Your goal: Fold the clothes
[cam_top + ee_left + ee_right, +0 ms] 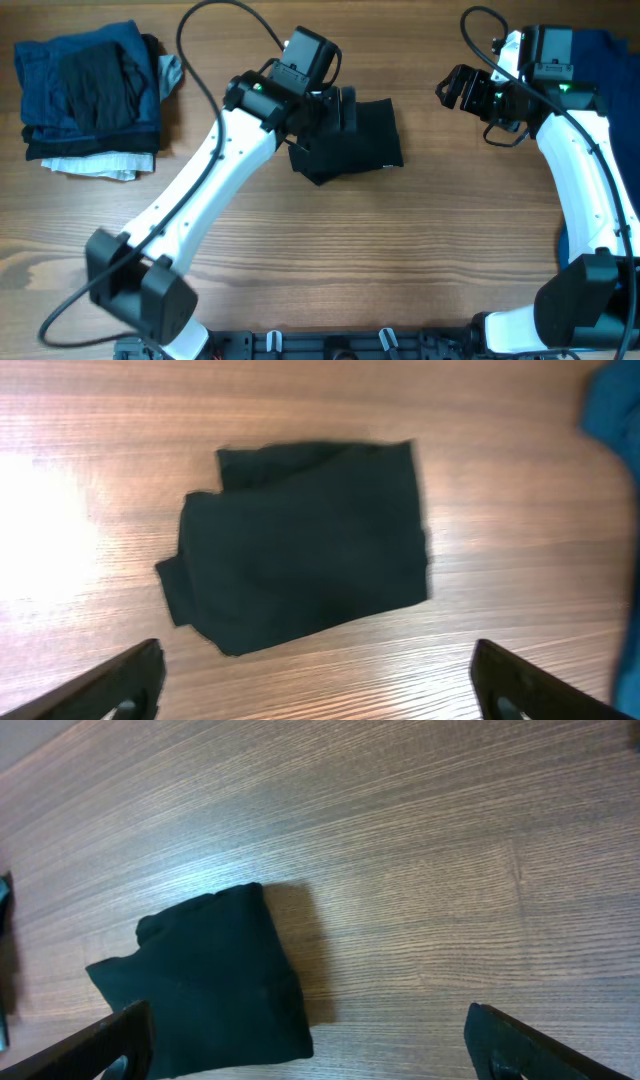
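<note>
The table (pixel 420 250) is wood-look board with fine, straight grain, smooth and lightly satin; under the left wrist camera a pale glare washes out its left side. The folded black garment (pixel 355 140) is soft matt cloth that takes no shine, its edges slightly limp. The stack of clothes (pixel 90 100) at the far left is cloth too: dull blue and charcoal layers over a thin white one. Both arms, the left arm (pixel 200 200) and the right arm (pixel 585 170), have smooth, semi-gloss white plastic shells and matt black plastic joints. The blue cloth (pixel 612 415) at the right looks soft and matt.
</note>
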{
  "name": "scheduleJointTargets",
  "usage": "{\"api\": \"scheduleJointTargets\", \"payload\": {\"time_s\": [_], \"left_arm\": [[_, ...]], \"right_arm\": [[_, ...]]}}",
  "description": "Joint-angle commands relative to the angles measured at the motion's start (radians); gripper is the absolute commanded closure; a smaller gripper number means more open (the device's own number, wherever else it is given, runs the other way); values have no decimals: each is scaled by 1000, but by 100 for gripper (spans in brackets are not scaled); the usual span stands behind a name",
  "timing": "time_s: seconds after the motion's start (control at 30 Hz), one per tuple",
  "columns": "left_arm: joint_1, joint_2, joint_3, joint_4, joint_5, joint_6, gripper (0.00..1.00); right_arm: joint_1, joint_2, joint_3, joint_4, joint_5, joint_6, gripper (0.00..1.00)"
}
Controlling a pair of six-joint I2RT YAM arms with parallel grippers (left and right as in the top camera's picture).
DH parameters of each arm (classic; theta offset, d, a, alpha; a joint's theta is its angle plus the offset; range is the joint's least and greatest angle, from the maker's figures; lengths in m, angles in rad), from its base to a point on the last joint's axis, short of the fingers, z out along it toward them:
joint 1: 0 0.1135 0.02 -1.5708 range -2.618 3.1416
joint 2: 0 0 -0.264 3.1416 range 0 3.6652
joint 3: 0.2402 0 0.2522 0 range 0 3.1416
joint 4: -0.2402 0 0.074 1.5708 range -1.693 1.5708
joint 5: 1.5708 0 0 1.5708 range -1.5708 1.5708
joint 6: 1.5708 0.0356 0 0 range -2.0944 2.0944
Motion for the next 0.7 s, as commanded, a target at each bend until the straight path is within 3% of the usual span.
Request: {"api": "scheduleJointTargets", "payload": {"time_s": [0.0,0.5,0.67], "left_arm": [[12,107,-21,-18,-44,2,0],[82,304,-22,7,-43,2,0],[82,352,-22,5,3,117,0]], "right_arm": [[1,11,5,3,21,-19,0],[1,11,5,3,21,-19,0],[1,11,5,3,21,-19,0]]}}
